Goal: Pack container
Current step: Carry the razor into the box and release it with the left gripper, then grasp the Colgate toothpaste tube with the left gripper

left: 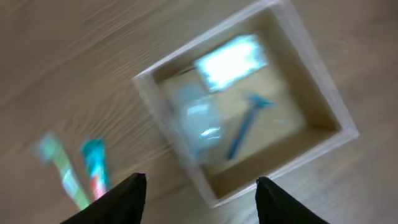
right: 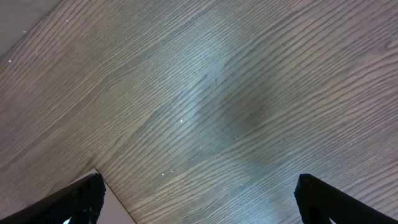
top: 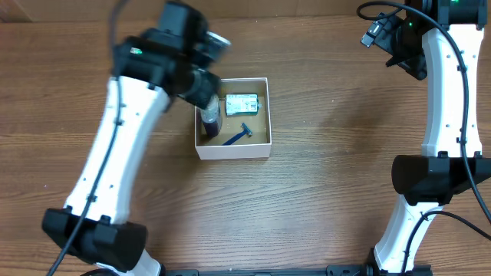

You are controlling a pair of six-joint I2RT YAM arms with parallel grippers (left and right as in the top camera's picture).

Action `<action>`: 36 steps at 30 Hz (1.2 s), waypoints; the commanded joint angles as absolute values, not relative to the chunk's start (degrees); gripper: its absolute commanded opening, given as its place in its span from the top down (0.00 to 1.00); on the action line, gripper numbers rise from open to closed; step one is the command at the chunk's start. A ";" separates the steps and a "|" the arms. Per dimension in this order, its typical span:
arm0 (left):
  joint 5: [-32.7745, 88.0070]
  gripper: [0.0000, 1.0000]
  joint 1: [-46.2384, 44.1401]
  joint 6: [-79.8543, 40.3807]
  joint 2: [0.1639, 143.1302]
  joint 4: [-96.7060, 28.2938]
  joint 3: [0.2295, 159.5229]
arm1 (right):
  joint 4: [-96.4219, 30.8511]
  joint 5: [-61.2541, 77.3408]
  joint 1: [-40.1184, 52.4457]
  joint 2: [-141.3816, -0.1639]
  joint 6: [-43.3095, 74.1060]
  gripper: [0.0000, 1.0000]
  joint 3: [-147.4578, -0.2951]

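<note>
The container (top: 232,150) is a square white-walled box with a brown floor at the table's middle. It holds a dark spray bottle with a clear cap (top: 210,121), a green-white packet (top: 241,103) and a blue razor (top: 238,136). My left gripper (top: 202,86) hovers over the box's far left corner. The left wrist view is blurred: the fingers (left: 200,194) are open and empty above the box's (left: 286,168) far left corner, with the bottle (left: 200,122), packet (left: 231,61) and razor (left: 245,124) inside. My right gripper (top: 390,40) is far right at the back, open (right: 199,199) over bare wood.
Two tubes, one green (left: 62,171) and one teal and red (left: 95,169), lie on the table beside the box in the left wrist view; the left arm hides them in the overhead view. A pale corner (right: 115,211) shows by the right gripper's left finger.
</note>
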State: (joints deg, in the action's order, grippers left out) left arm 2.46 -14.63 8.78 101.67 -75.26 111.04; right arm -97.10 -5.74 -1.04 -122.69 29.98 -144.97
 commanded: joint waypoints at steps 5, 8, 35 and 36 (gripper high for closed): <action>5.61 0.28 5.43 -1.93 101.58 -67.24 101.16 | -96.97 -5.69 -1.15 -122.17 29.98 0.00 -145.82; 5.54 0.27 7.88 -1.02 102.50 -62.83 95.20 | -96.97 -5.69 -1.15 -122.17 29.98 0.00 -145.82; 1.08 0.48 9.41 5.30 123.24 -52.49 83.33 | -96.97 -5.69 -1.15 -122.17 29.98 0.00 -145.82; 1.13 0.60 9.39 5.10 123.24 -52.56 83.33 | -96.97 -5.69 -1.15 -122.17 29.95 0.00 -145.82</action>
